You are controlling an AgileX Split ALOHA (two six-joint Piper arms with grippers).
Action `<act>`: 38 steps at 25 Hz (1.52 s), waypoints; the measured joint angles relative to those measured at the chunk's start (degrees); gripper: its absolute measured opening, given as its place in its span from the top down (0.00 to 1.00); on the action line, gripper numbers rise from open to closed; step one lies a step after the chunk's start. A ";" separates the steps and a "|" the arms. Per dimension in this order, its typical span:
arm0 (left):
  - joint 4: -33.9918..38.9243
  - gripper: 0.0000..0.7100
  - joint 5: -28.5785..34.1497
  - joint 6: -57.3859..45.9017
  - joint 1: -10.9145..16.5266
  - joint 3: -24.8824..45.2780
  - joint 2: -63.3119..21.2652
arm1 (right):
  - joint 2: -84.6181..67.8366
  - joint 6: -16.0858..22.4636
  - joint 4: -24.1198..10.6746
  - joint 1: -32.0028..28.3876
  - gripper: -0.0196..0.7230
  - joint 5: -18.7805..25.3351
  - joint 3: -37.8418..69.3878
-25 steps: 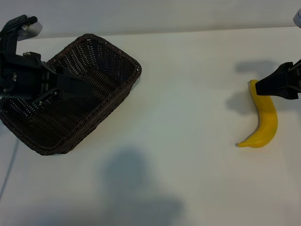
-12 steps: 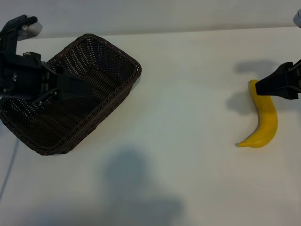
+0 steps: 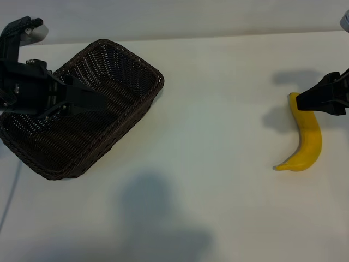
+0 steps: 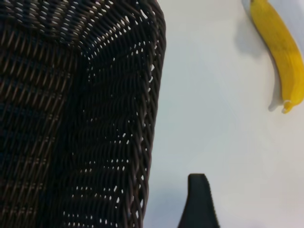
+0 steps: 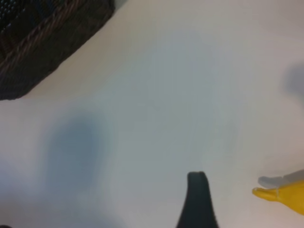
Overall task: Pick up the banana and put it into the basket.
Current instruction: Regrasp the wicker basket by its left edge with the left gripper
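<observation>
Nothing has shifted since the earlier frames: both arms sit as they did and the banana (image 3: 308, 141) lies where it lay. You have it flat on the white table (image 3: 218, 109) at about three o'clock in the exterior view, stem tip pointing toward seven o'clock, well apart from the basket (image 3: 133, 68) at ten o'clock. Your right gripper (image 3: 313, 101) hangs over the banana's upper end with its jaws spread, though whether a fingertip touches the fruit is hard to judge from above. Your left gripper (image 3: 90, 101) hovers over the basket's interior, jaws likewise spread and empty. That split probably suits the job: the right arm is nearest the fruit, so the pick-up falls to it.
</observation>
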 joint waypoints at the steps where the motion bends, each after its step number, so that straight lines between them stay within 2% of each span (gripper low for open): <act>1: 0.00 0.21 -0.29 0.00 0.00 0.00 0.00 | 0.00 0.00 0.00 0.00 0.24 0.00 0.00; 6: 0.00 0.21 -1.23 -1.62 0.00 0.00 0.00 | 0.00 0.00 0.00 0.00 0.24 -0.43 0.00; 9: 2.81 0.21 -0.71 -7.79 0.00 -0.61 0.00 | 0.00 0.00 0.00 0.00 0.24 -0.45 0.00; 17: 23.34 0.21 -0.76 -40.38 0.00 -4.31 -0.06 | 0.00 0.00 0.00 0.00 0.24 -0.72 0.00; 22: 37.94 0.21 -0.35 -57.38 0.00 -4.31 -0.06 | 0.00 0.00 0.00 0.00 0.24 -0.91 0.00; 25: 43.36 0.21 0.95 -65.57 0.00 -4.31 -0.06 | 0.00 0.00 0.07 0.00 0.24 -1.20 0.00; 31: 45.09 0.21 5.28 -73.64 0.00 -4.31 -0.06 | 0.00 0.00 1.02 0.00 0.24 -1.32 0.00; 35: 45.38 0.21 5.74 -77.01 0.00 -4.31 -0.06 | 0.00 0.00 1.28 0.00 0.24 -1.32 0.00; 38: 45.22 0.21 6.19 -77.87 1.49 -4.31 -0.06 | 0.00 0.00 1.28 0.00 0.24 -1.32 0.00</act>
